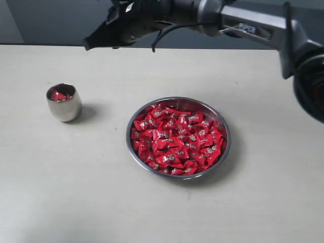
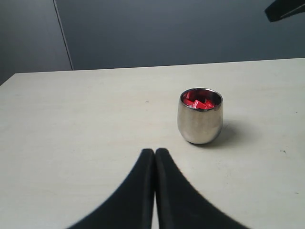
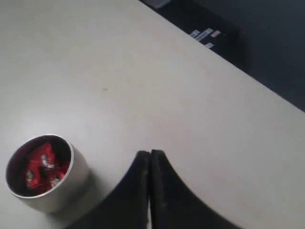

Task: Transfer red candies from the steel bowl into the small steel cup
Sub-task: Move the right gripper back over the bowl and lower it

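Above the far left of the table, right arm: stretched across from the right, raised; right gripper fingers pressed together, holding nothing.
Below it: small steel cup upright, apart from the fingers, some red candies inside.
Farther right: steel bowl mid-table, well apart from cup, heaped with candies.
Raised, facing cup: left gripper closed, empty.

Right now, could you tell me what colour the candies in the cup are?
Bright red candies; clearest in left wrist view.
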